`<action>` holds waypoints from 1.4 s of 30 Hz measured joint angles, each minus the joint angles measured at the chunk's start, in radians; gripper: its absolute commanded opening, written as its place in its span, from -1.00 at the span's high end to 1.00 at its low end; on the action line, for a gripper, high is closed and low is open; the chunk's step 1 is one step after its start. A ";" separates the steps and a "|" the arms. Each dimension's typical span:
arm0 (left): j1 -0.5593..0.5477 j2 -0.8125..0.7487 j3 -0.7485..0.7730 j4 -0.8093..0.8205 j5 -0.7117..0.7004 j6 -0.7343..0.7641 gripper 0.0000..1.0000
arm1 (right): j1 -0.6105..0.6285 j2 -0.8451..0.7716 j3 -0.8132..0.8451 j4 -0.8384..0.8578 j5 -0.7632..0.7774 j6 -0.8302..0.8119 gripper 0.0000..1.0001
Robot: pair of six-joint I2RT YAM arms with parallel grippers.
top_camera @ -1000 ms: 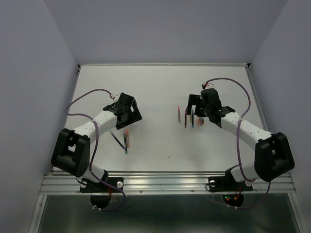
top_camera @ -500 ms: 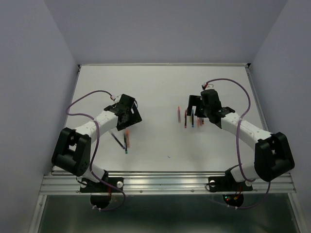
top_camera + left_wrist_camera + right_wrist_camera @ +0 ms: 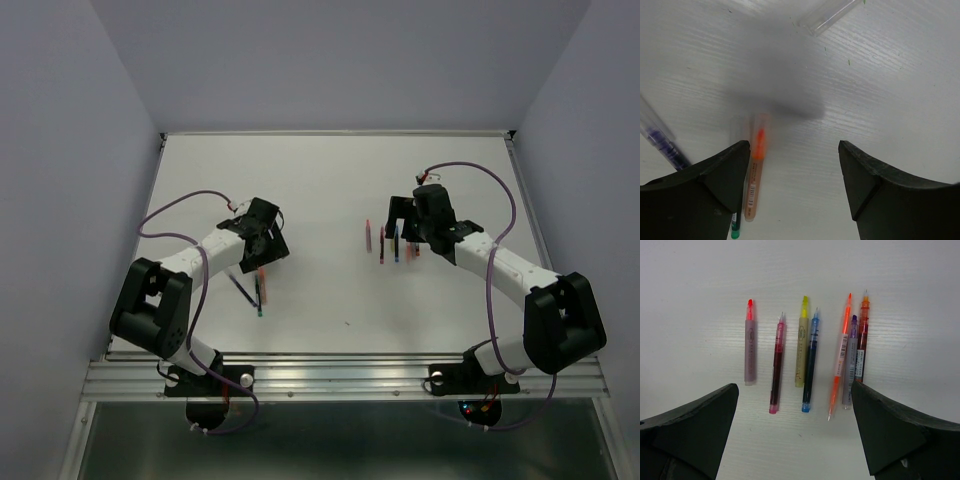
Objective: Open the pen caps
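My left gripper is open and empty, low over the table. An orange-tipped pale pen lies just inside its left finger, with a green pen end and a dark blue pen beside it. A clear pen cap lies further ahead. My right gripper is open and empty, hovering above a row of several pens: pink-grey, magenta, yellow-green, blue, orange, purple-grey and red. No caps show in that view.
In the top view the left gripper is over the left pens and the right gripper over the right row. Purple cables loop beside both arms. Walls close in the white table.
My left gripper has shifted a little toward the near-left, closer over the left pens. The right arm and the pens have not moved.
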 measured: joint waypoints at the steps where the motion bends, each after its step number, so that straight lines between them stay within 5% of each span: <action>1: 0.000 0.000 -0.002 0.001 0.000 0.000 -0.62 | 0.000 0.000 0.000 0.000 0.002 0.000 -1.00; 5: 0.000 0.005 -0.006 0.000 -0.002 -0.001 -0.61 | 0.000 0.000 0.000 0.000 0.002 0.000 -1.00; 25: -0.002 0.068 -0.013 0.018 0.001 -0.007 0.14 | 0.000 0.000 0.000 0.000 0.006 -0.004 -1.00; 34: -0.016 0.070 -0.017 0.026 0.000 0.013 0.19 | 0.000 0.000 0.000 0.000 0.013 -0.007 -1.00; 42: -0.063 0.086 -0.008 0.031 -0.017 0.047 0.59 | 0.000 0.000 0.000 0.000 0.022 -0.007 -1.00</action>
